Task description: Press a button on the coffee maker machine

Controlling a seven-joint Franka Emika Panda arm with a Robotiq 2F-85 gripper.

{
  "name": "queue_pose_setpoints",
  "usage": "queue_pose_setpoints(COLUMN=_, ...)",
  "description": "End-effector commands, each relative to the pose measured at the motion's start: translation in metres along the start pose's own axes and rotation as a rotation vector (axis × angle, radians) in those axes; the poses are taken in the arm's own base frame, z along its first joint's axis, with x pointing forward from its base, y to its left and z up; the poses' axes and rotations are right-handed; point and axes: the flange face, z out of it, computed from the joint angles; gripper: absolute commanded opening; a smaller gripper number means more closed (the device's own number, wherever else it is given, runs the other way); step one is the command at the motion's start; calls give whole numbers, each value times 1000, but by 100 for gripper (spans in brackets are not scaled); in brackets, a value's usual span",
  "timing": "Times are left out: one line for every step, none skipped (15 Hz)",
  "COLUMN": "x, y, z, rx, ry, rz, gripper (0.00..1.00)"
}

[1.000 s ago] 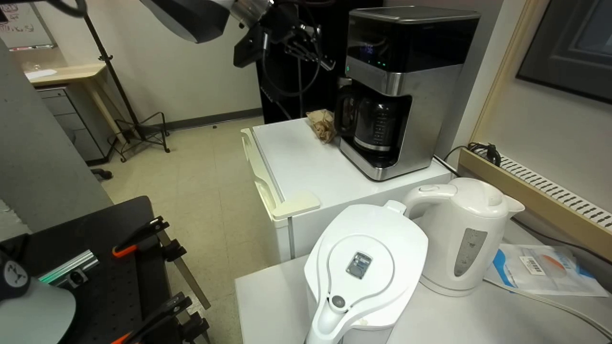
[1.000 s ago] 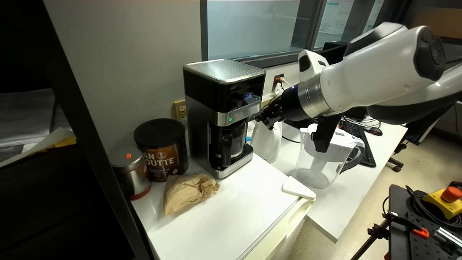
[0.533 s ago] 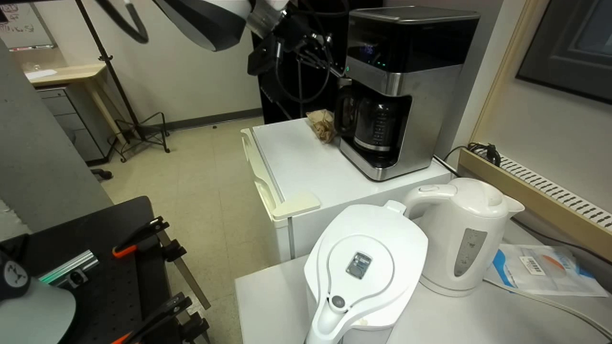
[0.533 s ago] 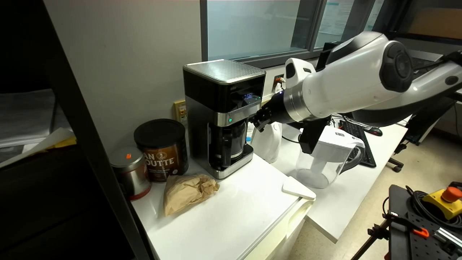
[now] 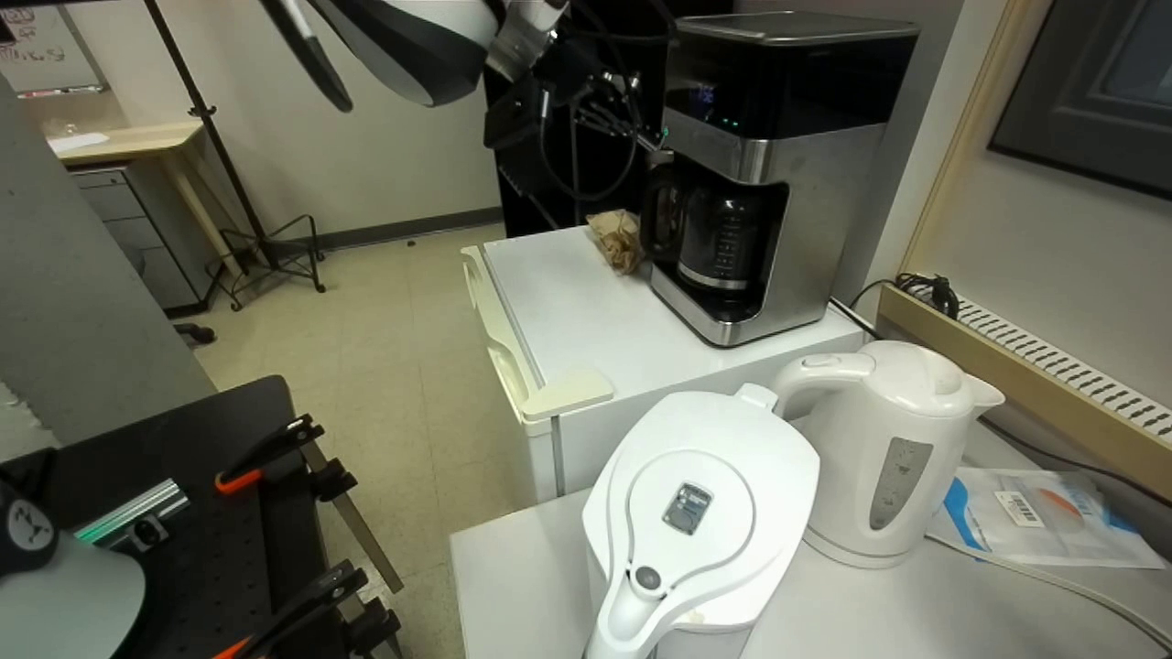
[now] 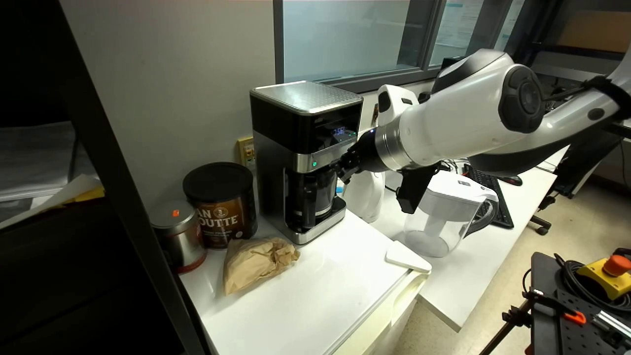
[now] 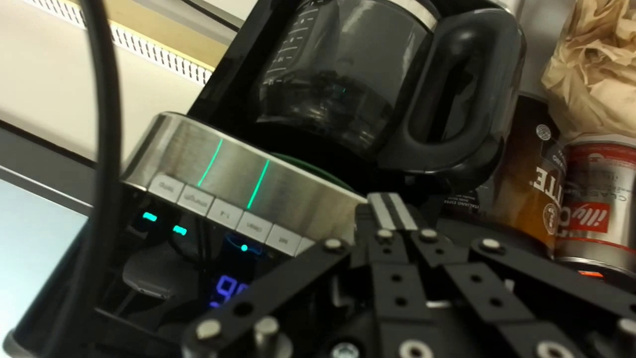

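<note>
Sitting leftmost in an exterior view, you've got a metal tin [image 6: 178,231], brown coffee can [image 6: 220,204] just beside it, both upright on the left worktop [image 6: 315,301]. Paper bag [image 6: 256,266] lies crumpled in front of the can. Next right, same worktop: your coffee maker [image 6: 301,160], upright, glass carafe [image 6: 325,195] in its base, blue clock [image 6: 339,131] and green lamp [image 6: 314,163] lit on the front. Then your hand [image 7: 393,210]: closed, fingertips [image 7: 379,211] together in the wrist view. They sit just beside the metal band [image 7: 298,194], right of the visible buttons [image 7: 226,215]. You can't judge contact with the coffee maker from these angles. Behind the hand you have a white kettle [image 6: 367,199], partly hidden; further right, a water pitcher [image 6: 446,209] with a clear body. Both stand upright on the right worktop [image 6: 453,286], just beside each other. Your arm [image 6: 458,121] slants down from the upper right toward the coffee maker's front. Far right and low down: yellow box [image 6: 604,277] with a red knob [image 6: 617,265] on top.
</note>
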Motion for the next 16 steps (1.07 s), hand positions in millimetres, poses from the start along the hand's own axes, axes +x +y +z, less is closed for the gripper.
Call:
queue_pose_setpoints(x=10, y=-8, z=3, rx=-8, ry=31, rz=8, gripper=0)
queue_pose_setpoints(x=11, y=-9, z=4, rx=-7, ry=34, rz=7, gripper=0)
queue_pose_setpoints(x=12, y=-10, z=4, rx=-6, ry=37, rz=4, gripper=0)
queue_pose_setpoints(x=13, y=-12, z=4, rx=-5, ry=38, rz=2, gripper=0)
queue_pose_setpoints(x=13, y=-13, z=5, rx=-5, ry=40, rz=-1, gripper=0)
queue_pose_setpoints(x=13, y=-14, z=5, rx=-5, ry=41, rz=-3, gripper=0)
queue_pose_setpoints(x=13, y=-16, z=6, rx=-5, ry=41, rz=-5, gripper=0)
queue_pose_setpoints(x=13, y=-17, z=6, rx=-6, ry=42, rz=-8, gripper=0)
queue_pose_setpoints(x=13, y=-18, z=6, rx=-6, ry=42, rz=-9, gripper=0)
queue_pose_setpoints(x=14, y=-20, z=6, rx=-5, ry=43, rz=-11, gripper=0)
queue_pose_setpoints(x=14, y=-21, z=7, rx=-5, ry=44, rz=-12, gripper=0)
queue_pose_setpoints(x=15, y=-22, z=7, rx=-4, ry=46, rz=-13, gripper=0)
queue_pose_setpoints(x=15, y=-23, z=8, rx=-4, ry=46, rz=-15, gripper=0)
queue_pose_setpoints(x=15, y=-24, z=9, rx=-5, ry=47, rz=-16, gripper=0)
queue_pose_setpoints(x=16, y=-24, z=9, rx=-6, ry=48, rz=-17, gripper=0)
queue_pose_setpoints(x=16, y=-25, z=10, rx=-7, ry=48, rz=-18, gripper=0)
